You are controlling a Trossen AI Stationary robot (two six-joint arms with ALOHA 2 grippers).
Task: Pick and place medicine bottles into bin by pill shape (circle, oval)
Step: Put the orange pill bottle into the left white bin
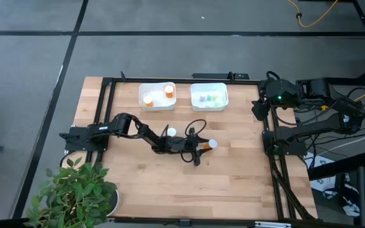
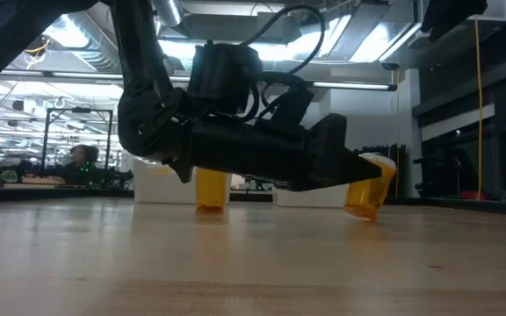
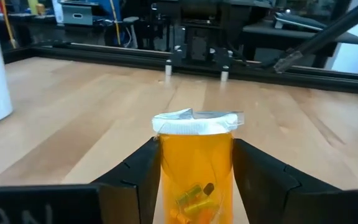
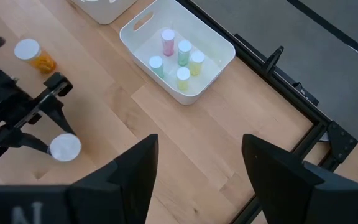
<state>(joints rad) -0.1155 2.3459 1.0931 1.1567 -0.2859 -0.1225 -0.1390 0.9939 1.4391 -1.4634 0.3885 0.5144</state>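
Left gripper [image 3: 194,180] fingers clamp an orange bottle [image 3: 196,168] mid-surface, tilted, base barely clear. Slip risk: the grip sits high. Right gripper [image 4: 197,180] parked aside, fingers apart, empty.

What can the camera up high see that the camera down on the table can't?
Only the high view shows inside the two white bins, one with orange bottles, one with pale ones, and the whole right arm waiting at the table's edge. Both views show the held bottle tilted. Both show the left pincer closed on that bottle, and another orange bottle standing nearby.
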